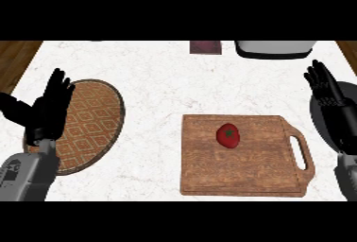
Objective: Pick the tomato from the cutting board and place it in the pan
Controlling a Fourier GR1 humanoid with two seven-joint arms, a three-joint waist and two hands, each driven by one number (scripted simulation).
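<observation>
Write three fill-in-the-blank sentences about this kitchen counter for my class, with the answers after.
1. The red ____ lies on the cutting board.
2. The board's handle points toward the robot's ____.
3. The round patterned mat shows under the robot's ____.
Missing words: tomato; right hand; left hand.

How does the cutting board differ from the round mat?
The cutting board is rectangular with a handle slot; the mat is round. The board shows wood grain; the mat a diamond pattern. The board carries the tomato; the left hand partly hides the mat. Both lie flat on the counter.
</observation>
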